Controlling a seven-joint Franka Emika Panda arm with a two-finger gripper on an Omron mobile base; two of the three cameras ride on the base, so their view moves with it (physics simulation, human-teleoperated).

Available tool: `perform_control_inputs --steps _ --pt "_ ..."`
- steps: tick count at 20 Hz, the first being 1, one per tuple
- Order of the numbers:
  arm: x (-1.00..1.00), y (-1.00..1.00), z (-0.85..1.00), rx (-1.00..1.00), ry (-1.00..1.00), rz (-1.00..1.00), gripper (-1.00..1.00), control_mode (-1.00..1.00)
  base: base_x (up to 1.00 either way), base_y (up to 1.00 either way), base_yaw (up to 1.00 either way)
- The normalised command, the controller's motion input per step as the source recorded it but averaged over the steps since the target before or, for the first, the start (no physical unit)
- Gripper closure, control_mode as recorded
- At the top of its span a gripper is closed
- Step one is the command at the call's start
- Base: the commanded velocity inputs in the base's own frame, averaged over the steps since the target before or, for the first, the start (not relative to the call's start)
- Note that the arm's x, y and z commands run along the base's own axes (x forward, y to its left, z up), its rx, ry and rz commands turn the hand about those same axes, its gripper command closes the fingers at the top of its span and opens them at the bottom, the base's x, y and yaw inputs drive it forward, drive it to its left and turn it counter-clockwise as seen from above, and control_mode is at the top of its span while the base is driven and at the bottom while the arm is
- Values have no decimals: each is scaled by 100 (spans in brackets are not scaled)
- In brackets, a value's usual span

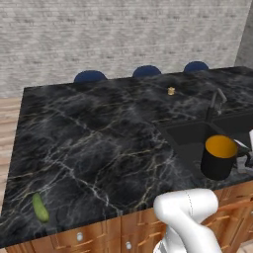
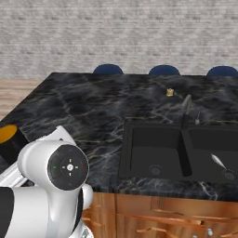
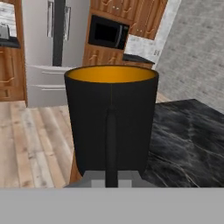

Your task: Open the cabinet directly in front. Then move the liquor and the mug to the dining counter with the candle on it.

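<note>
While your gripper (image 3: 111, 175) sits nearly closed at the base of the hand view, its jaws are pinched on the handle of the mug (image 3: 111, 118), which stands upright directly ahead of the fingers, yellow-orange interior showing at the rim. You have the mug held by that thin vertical handle, the black body rising straight beyond the fingertips.

From the left base view, your mug (image 1: 219, 157) hangs at the right side of the picture, over the near right part of the dining counter (image 1: 89, 143), in front of the black sink (image 1: 190, 136); whether its base touches the marble you cannot tell. From the right base view, the same mug (image 2: 10, 139) appears at the far left edge, partly hidden behind your white arm.

Beyond the mug, the sink (image 2: 155, 151) is sunk into the marble with a dark faucet (image 2: 185, 111) at its back edge. A small yellowish candle (image 1: 171, 91) stands on the slab well beyond the sink, near the far edge where three dark-blue stools (image 1: 146, 71) line up. A green cucumber (image 1: 40, 207) lies at the counter's near left corner, well apart from the mug. Wooden drawers (image 1: 99, 234) run beneath the near edge.
</note>
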Motion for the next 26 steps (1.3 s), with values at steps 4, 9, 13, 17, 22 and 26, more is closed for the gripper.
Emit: perform_control_inputs --steps 4,9,13,17,22,26 --pt "14 5 0 0 0 -2 100 -100 0 0 0" --pt "64 -2 0 1 0 -23 100 -100 0 0 0" --pt "81 -3 0 0 0 -28 100 -100 0 0 0" --pt "95 -2 0 1 7 -42 100 -100 0 0 0" --pt "98 -13 0 0 19 -41 100 -100 0 0 0" --pt "87 -35 -9 8 3 -22 100 -100 0 0 0"
